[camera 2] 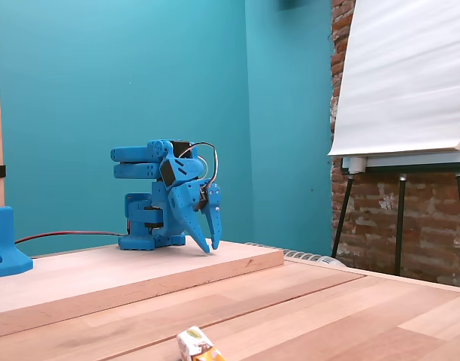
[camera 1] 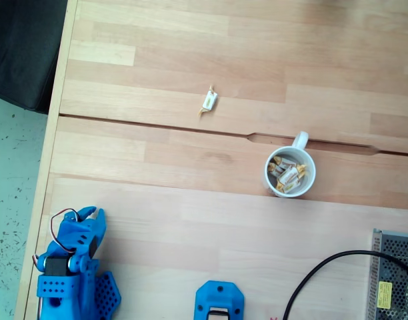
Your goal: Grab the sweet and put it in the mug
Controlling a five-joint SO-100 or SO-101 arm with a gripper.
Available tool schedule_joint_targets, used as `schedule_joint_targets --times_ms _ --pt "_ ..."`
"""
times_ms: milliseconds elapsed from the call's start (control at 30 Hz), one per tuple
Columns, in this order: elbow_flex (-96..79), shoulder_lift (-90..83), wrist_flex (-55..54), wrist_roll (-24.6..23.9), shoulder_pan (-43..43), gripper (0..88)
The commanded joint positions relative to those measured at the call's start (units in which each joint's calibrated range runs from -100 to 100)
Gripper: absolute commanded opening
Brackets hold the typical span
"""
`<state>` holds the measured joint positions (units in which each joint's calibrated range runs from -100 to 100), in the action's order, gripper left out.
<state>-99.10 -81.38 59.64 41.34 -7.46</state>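
Note:
The sweet (camera 1: 209, 101), a tiny white-wrapped candy with yellow twisted ends, lies alone on the wooden table toward the far side; in the side fixed view the sweet (camera 2: 196, 346) sits at the bottom edge. The white mug (camera 1: 289, 172) stands right of centre, handle pointing away, with several similar sweets inside. My blue arm is folded at the table's near left corner. Its gripper (camera 1: 91, 215) (camera 2: 212, 249) points down at the raised board, fingers together and holding nothing, far from both sweet and mug.
A blue plastic block (camera 1: 219, 301) (camera 2: 4, 244) sits at the near edge. A black cable (camera 1: 324, 273) runs to a grey metal box (camera 1: 394, 280) at the near right. A groove (camera 1: 191, 130) crosses the tabletop. An easel with a white board (camera 2: 403, 83) stands beyond the table.

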Motion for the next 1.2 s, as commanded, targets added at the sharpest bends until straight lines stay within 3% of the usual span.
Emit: schedule_joint_targets --times_ms 0,900,1167 --pt "-0.9 -0.5 -0.1 0.0 -0.5 4.2" --pt "1.4 0.9 0.0 0.0 -0.1 3.3" --pt "11.0 13.3 0.0 0.0 0.3 3.3"
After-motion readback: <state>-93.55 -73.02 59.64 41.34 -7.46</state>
